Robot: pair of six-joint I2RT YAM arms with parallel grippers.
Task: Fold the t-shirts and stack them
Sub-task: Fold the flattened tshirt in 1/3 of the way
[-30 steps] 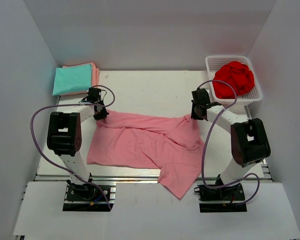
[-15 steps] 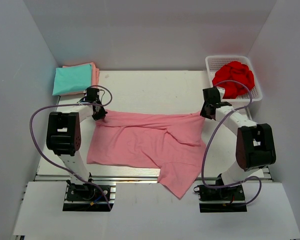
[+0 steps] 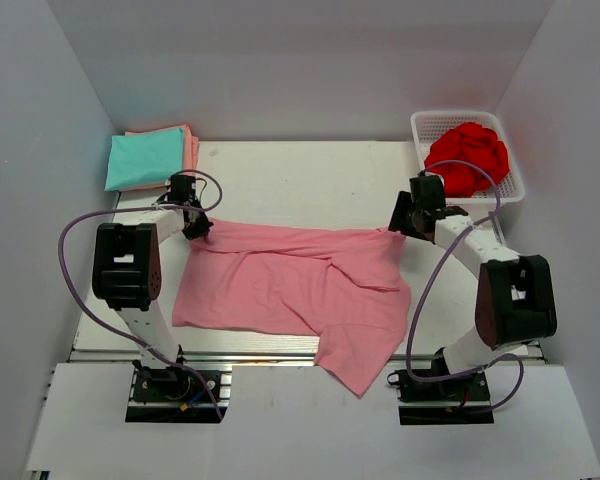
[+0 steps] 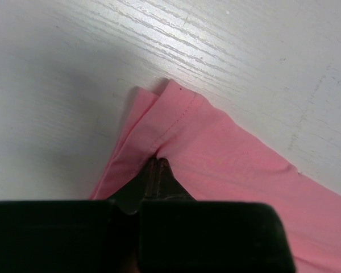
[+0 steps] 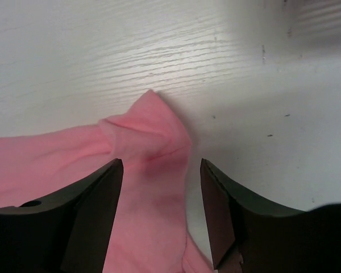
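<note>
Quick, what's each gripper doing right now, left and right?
Left gripper: closed, pinching a corner of the light pink cloth t-shirt.
Right gripper: open, its fingers straddling another corner of that shirt.

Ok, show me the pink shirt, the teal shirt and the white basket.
pink shirt [image 3: 280, 285], top view, middle of cloth.
teal shirt [image 3: 145, 160], top view, folded top face.
white basket [image 3: 440, 116], top view, far rim.
</note>
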